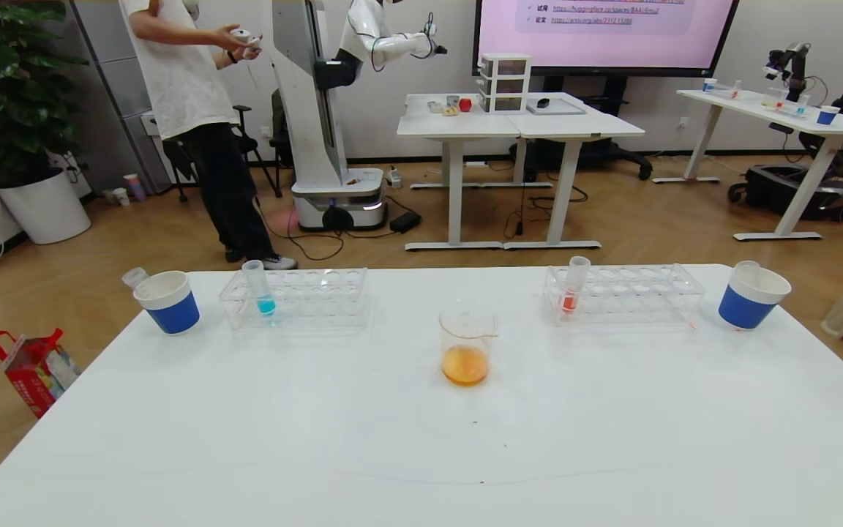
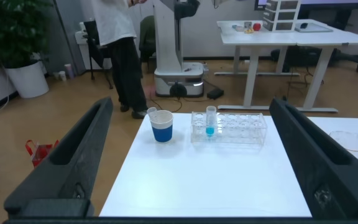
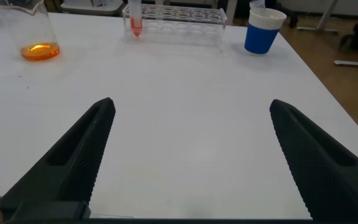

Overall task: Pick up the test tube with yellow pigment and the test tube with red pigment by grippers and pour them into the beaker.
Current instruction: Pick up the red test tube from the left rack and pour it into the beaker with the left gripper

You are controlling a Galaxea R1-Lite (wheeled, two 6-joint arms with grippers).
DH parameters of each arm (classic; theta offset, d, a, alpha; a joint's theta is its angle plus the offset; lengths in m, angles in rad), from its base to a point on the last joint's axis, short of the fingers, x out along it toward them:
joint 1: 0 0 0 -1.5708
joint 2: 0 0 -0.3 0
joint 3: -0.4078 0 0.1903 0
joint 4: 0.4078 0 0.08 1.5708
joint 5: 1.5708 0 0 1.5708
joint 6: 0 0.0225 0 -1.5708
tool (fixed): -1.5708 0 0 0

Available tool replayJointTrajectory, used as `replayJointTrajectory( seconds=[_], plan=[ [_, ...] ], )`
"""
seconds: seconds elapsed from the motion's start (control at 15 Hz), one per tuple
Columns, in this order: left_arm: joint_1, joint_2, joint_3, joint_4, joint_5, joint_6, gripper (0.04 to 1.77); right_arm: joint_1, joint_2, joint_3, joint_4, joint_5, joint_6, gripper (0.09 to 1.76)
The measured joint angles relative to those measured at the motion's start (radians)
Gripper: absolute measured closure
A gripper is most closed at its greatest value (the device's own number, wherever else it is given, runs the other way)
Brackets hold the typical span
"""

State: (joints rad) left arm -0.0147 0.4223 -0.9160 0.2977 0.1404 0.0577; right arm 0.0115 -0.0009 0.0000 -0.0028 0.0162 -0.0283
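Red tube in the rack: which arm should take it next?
Right, probably. The red tube stands in the rack on the robot's right, ahead of the open right gripper; the left gripper faces the blue tube.

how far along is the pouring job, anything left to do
It looks largely done: the beaker at mid-table already holds orange liquid. Nothing is in hand; the left hand and right hand are both open and empty over the white table. One tube with red liquid stands in the right rack, and a blue one in the left rack. No yellow tube is visible.
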Motion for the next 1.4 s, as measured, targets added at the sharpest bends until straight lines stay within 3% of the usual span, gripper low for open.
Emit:
replayJointTrajectory(
  seconds=[0.27, 0.47, 0.73, 0.87, 0.93, 1.07, 1.4],
  plan=[
    [0.004, -0.223, 0.121, -0.019, -0.024, 0.009, 0.06, 0.000, 0.000, 0.000, 0.000, 0.000, 0.000, 0.11],
    [0.007, -0.359, 0.267, -0.156, -0.092, 0.031, 0.06, 0.000, 0.000, 0.000, 0.000, 0.000, 0.000, 0.11],
    [0.009, -0.415, 0.603, -0.393, -0.097, 0.026, 0.06, 0.000, 0.000, 0.000, 0.000, 0.000, 0.000, 0.11],
    [0.009, -0.421, 0.792, -0.440, -0.102, 0.023, 0.06, 0.000, 0.000, 0.000, 0.000, 0.000, 0.000, 0.11],
    [0.009, -0.422, 0.852, -0.401, -0.106, 0.016, 0.06, 0.000, 0.000, 0.000, 0.000, 0.000, 0.000, 0.11],
    [0.009, -0.424, 0.899, -0.301, -0.138, -0.004, 0.06, 0.000, 0.000, 0.000, 0.000, 0.000, 0.000, 0.11],
    [0.009, -0.424, 0.913, -0.291, -0.143, -0.004, 0.06, 0.000, 0.000, 0.000, 0.000, 0.000, 0.000, 0.11]
  ],
)
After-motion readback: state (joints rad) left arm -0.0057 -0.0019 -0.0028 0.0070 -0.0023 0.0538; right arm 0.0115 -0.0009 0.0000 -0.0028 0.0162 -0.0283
